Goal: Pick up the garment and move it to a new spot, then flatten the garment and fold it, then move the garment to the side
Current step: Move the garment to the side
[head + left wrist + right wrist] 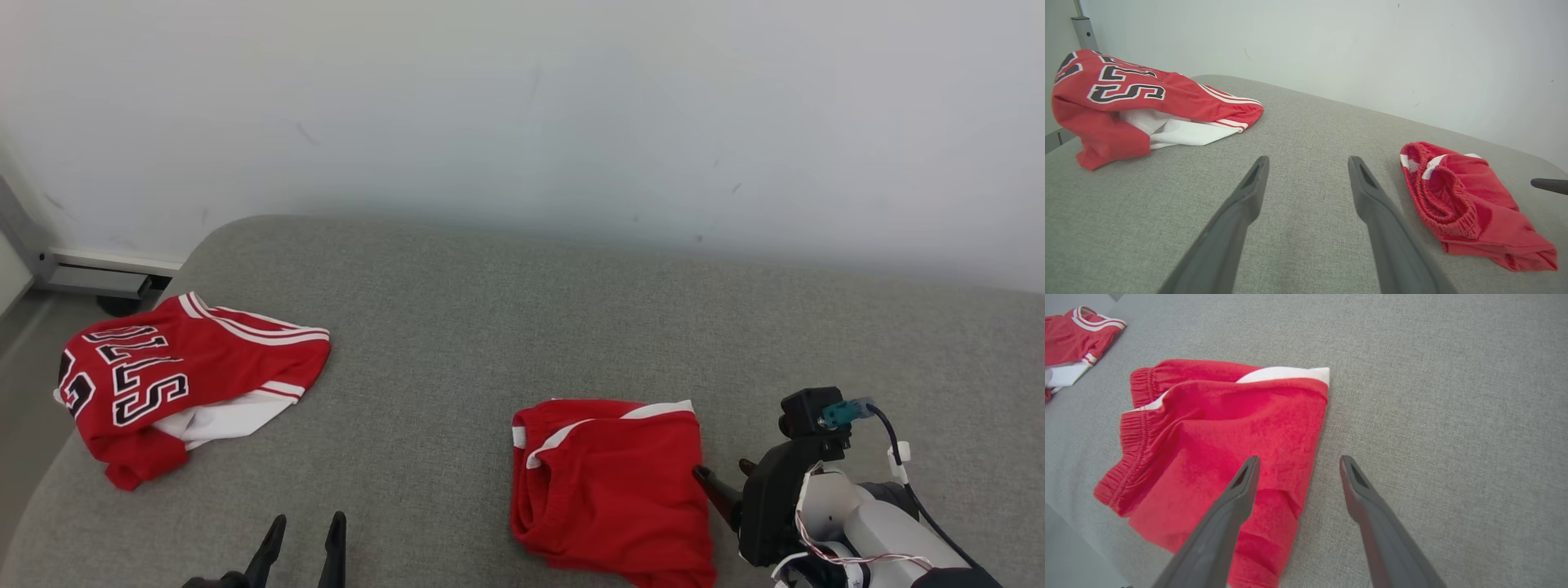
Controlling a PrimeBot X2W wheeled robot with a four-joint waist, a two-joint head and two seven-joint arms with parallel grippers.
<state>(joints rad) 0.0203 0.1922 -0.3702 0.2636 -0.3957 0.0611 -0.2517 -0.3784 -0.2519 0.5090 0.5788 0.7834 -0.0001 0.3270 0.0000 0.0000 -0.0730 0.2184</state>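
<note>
**Q:** What is shown, and where is the garment?

**A:** A grey cushion (490, 327) is seen from above, set against a white wall (522, 106). A pair of red shorts (608, 482) lies on it at the front right, folded into a rough rectangle. The elastic waistband (1133, 428) is turned toward the robot's left, and a strip of white trim (1286, 372) shows at the far edge. A red jersey (180, 376) with black lettering is heaped well apart from it, at the far left corner.

**Q:** How are the grippers placed?

**A:** The right gripper (722, 471) is held at the right edge of the shorts. Its jaws are spread wide and nothing is caught between them. In the right wrist view, one finger is seen over the cloth and the other over bare cushion. Whether the cloth is touched cannot be told. The left gripper (302, 539) is parked low at the front, also spread wide and empty, with bare cushion ahead of it.

**Q:** Which step is in hand?

**A:** The fold is judged done, though loosely, since a lump is seen at the near edge. The move to the side appears to be what remains.

**Q:** What is called for next?

**A:** All the layers at one edge would need to be pinched together, so that the fold is not pulled open as the shorts are moved.
</note>
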